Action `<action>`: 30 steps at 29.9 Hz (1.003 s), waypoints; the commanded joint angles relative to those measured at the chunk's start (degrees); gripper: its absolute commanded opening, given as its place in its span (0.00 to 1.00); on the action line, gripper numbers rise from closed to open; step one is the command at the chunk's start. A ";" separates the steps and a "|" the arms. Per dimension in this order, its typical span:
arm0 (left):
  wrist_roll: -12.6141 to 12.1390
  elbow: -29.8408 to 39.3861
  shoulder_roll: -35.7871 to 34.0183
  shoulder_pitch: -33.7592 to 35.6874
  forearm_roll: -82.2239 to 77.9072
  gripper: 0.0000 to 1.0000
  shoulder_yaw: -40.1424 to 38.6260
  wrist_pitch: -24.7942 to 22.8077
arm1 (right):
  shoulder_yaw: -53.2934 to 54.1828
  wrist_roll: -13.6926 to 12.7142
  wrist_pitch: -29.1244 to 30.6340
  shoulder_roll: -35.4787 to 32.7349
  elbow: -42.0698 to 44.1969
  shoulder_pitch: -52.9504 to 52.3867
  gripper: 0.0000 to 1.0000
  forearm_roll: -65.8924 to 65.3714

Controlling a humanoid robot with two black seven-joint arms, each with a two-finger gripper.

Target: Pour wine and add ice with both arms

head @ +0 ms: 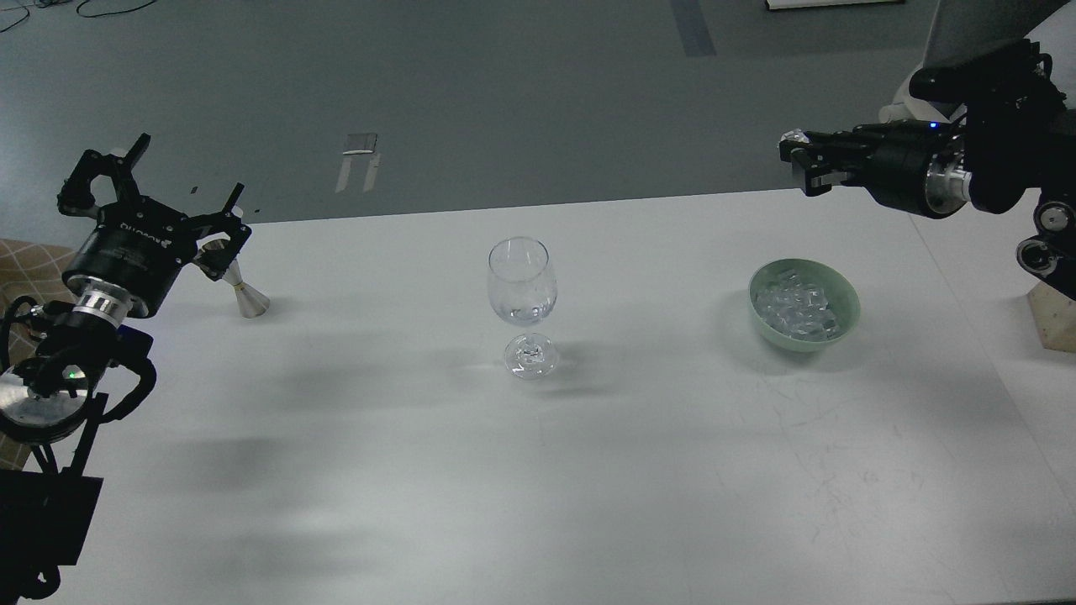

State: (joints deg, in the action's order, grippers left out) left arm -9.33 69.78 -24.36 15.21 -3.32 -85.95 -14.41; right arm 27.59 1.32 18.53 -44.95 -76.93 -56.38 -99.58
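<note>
A clear wine glass (522, 281) stands upright at the table's middle, with a little clear wine (523, 314) in the bottom of its bowl. A pale green bowl (851, 296) to its right holds a heap of ice (794, 304). My right gripper (799, 161) is high above and behind the bowl, pointing left, shut on a small clear ice cube (789, 136) at its tips. My left gripper (185, 174) is open and empty at the far left, high over the table, partly in front of a small metal jigger (242, 291).
The white table (538, 470) runs to a far edge behind the glass, with grey floor beyond. A chair with white cloth (916, 88) stands at the back right. A tan block (1057, 315) sits at the right edge.
</note>
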 commanded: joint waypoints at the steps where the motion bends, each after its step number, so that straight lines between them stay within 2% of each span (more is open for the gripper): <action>1: 0.01 0.01 0.02 -0.01 -0.02 0.98 -0.01 -0.01 | 0.53 -0.35 0.01 1.43 -4.89 -0.49 0.16 0.00; 12: 0.01 -0.08 -0.16 -0.01 -0.02 0.98 -0.01 -0.01 | 0.44 -0.53 0.19 11.37 -7.54 -1.45 0.17 -0.09; 17: 0.01 -0.08 -0.07 -0.01 -0.02 0.98 -0.01 -0.01 | 0.09 -3.07 0.28 17.94 -7.45 -4.17 0.17 -0.09; 21: 0.01 -0.17 -0.07 -0.09 -0.02 0.98 -0.18 -0.18 | -0.08 -3.43 1.77 21.04 -6.84 -4.88 0.17 -0.17; 26: 0.01 -0.17 -0.42 -0.09 -0.02 0.98 -0.27 -0.36 | -0.43 -5.97 2.39 26.92 -6.40 -4.79 0.17 -0.44; 30: 0.01 -0.17 -0.60 -0.09 -0.02 0.98 -0.36 -0.44 | -1.13 -6.33 2.39 28.77 -4.73 -4.71 0.17 -0.79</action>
State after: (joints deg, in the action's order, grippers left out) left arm -9.31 69.61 -24.86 15.12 -3.34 -86.31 -14.78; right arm 27.06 -4.69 20.89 -17.68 -82.76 -61.15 -100.11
